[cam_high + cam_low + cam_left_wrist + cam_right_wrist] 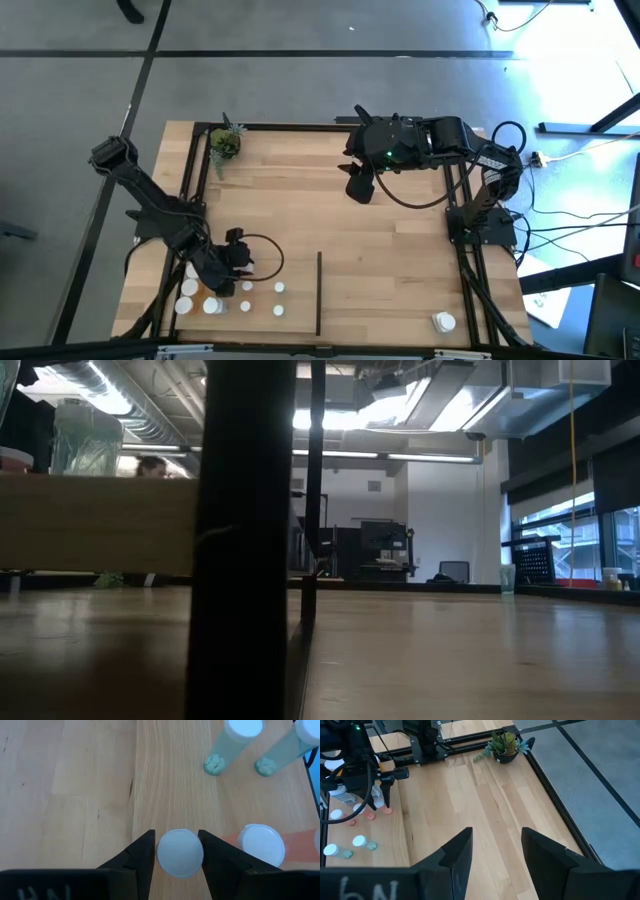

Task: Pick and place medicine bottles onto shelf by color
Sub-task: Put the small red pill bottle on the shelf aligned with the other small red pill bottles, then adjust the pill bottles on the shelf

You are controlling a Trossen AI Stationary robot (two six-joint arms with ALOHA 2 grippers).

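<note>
High view: left hand (238, 268) w/ bottle (180, 853), near shelf (400, 260) edge.

Small green potted plant (225, 144) sits at the far left corner of the board. Beyond the table — grey floor (300, 80) crossed by dark lines, and cables (575, 240) trailing off on the right. At table height, a dim room — bright ceiling lights (400, 410), windows (580, 530) right, a monitor (380, 540).

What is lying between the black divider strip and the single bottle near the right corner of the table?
Nothing: in the high view, only bare light wood lies between the divider strip and the lone white-capped bottle on the table.
</note>
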